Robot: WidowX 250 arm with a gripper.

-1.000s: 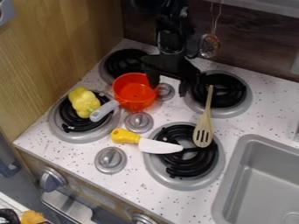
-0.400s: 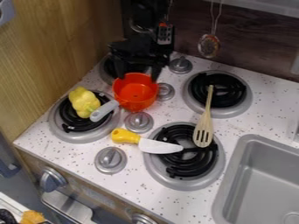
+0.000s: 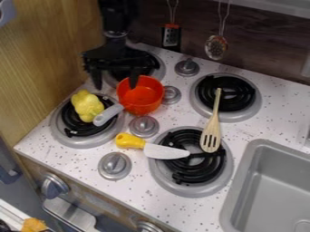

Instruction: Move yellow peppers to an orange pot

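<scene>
Hanging near the orange pot (image 3: pixel 140 96) and yellow pepper (image 3: pixel 87 107), the gripper (image 3: pixel 115 81) has its fingers apart.

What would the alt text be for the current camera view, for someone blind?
A black robot claw, open and empty, hangs over a toy stove near an orange pot and a yellow pepper resting on a burner. A yellow-handled knife, wooden slotted spatula and grey sink are nearby.

We tag the orange pot (image 3: pixel 140 96) as glossy smooth plastic, the yellow pepper (image 3: pixel 87 108) as smooth plastic with a soft sheen. Knife (image 3: pixel 167 152): smooth plastic look. Slotted spatula (image 3: pixel 210 136): matt wood. Burner coils (image 3: pixel 233 106): shiny black. Sink (image 3: pixel 260 181): smooth, matt grey. Side panel (image 3: pixel 48 54): grained wood. We mark the counter (image 3: pixel 266 126) smooth, speckled.
</scene>
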